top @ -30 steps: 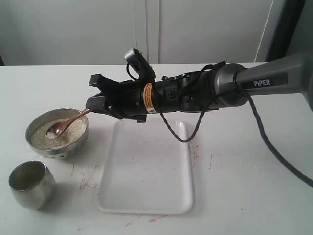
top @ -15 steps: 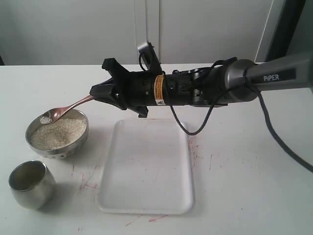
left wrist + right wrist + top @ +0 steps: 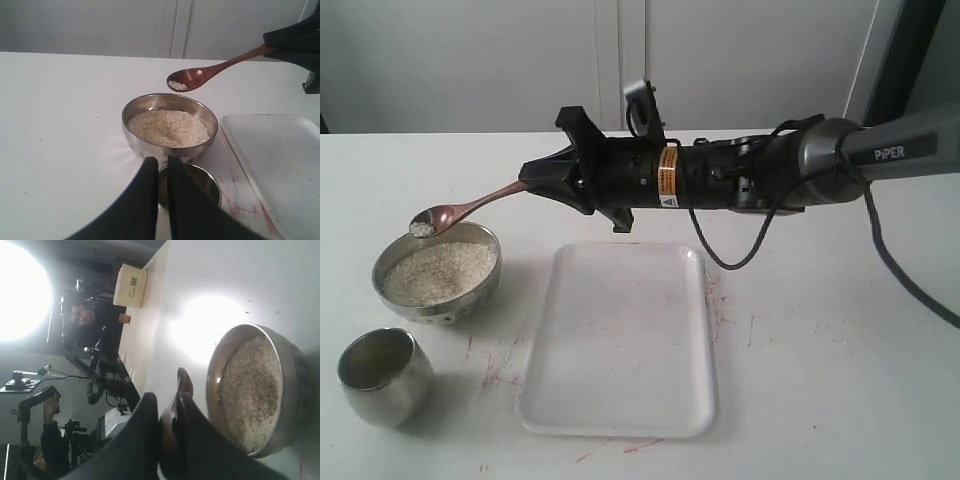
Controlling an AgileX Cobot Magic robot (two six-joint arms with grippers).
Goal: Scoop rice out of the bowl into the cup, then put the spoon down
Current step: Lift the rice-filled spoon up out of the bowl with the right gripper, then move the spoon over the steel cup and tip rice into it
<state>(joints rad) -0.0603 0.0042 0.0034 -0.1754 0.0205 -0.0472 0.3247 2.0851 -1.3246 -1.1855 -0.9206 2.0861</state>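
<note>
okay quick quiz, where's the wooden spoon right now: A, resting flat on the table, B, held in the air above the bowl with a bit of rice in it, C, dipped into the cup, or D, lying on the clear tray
B: the right gripper holds the spoon by its handle, lifted clear above the bowl, with a small clump of rice in it.
</note>
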